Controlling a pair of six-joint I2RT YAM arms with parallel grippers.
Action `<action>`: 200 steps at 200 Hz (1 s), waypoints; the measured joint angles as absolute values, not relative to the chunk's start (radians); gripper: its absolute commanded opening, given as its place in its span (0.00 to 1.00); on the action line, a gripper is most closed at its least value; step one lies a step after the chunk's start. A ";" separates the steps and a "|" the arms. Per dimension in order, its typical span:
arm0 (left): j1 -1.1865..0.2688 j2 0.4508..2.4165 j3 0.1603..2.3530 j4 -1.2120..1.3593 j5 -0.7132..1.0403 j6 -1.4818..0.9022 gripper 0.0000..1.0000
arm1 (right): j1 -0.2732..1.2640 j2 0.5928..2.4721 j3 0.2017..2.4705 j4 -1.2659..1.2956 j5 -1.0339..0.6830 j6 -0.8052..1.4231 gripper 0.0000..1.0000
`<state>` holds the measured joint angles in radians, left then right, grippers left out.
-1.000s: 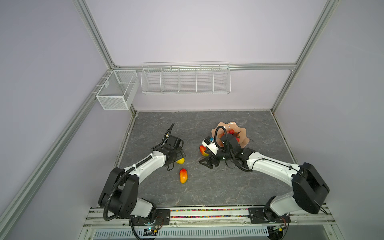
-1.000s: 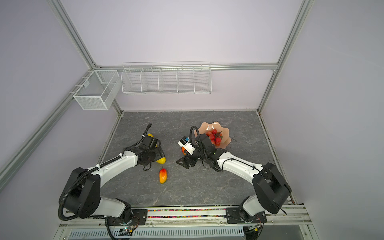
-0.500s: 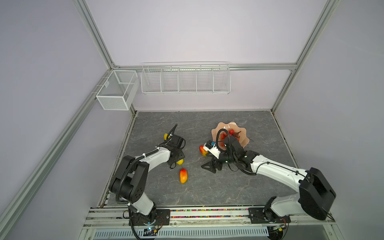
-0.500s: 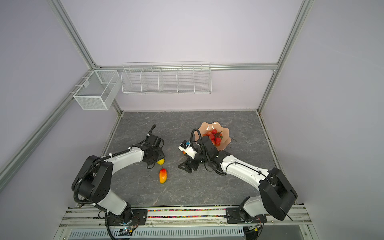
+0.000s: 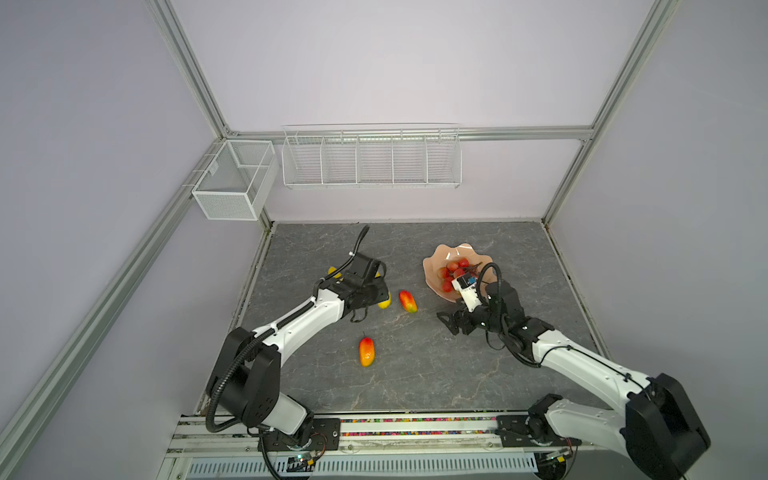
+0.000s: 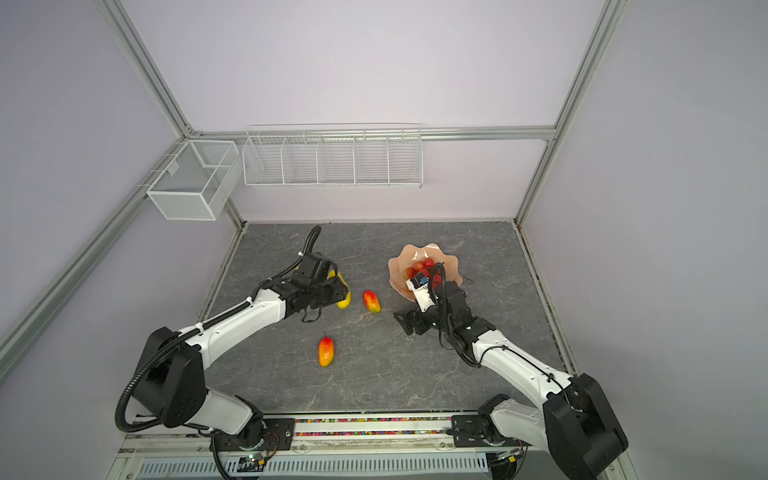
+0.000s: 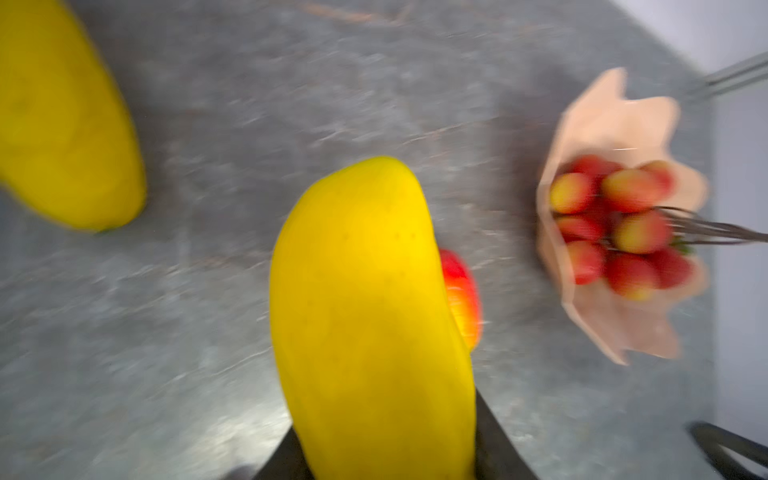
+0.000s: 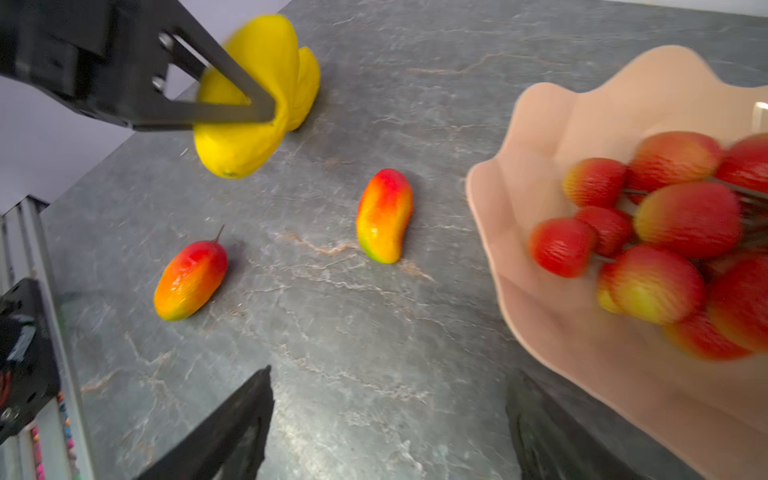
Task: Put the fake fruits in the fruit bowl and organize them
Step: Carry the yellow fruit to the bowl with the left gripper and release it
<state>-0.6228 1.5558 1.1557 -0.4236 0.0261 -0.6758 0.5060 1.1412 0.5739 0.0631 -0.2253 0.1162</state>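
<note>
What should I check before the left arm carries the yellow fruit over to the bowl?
1. Grip: left end effector closed on yellow fruit, a finger on each side: ok.
2. Fruit clear of the table: ok.
3. Low path to the peach-pink bowl: not ok, a mango-like fruit lies between.
4. Bowl's near rim free: not ok, the right arm hangs over it.
5. Room in bowl: ok, red berries leave bare wall.
6. Other side: right end effector open and empty: ok.
</note>
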 measured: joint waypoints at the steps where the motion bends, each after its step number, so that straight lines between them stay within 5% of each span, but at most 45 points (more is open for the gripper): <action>1: -0.627 1.563 1.171 -0.422 0.029 -0.672 0.40 | 0.503 1.136 0.570 0.066 -0.223 0.121 0.89; 88: -0.749 2.250 2.036 -0.638 0.125 -0.385 0.38 | 0.342 0.953 0.454 0.145 -0.168 0.273 0.89; 157: -0.775 2.387 2.177 -0.748 0.071 -0.334 0.42 | 0.335 0.968 0.452 0.155 -0.165 0.289 0.89; 200: -0.773 2.395 2.190 -0.753 0.068 -0.327 0.53 | 0.335 0.968 0.452 0.155 -0.165 0.289 0.89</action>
<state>-0.7727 2.3951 2.1902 -0.7528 0.0681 -0.3271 0.3351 0.9676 0.4522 0.1555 -0.1650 0.2886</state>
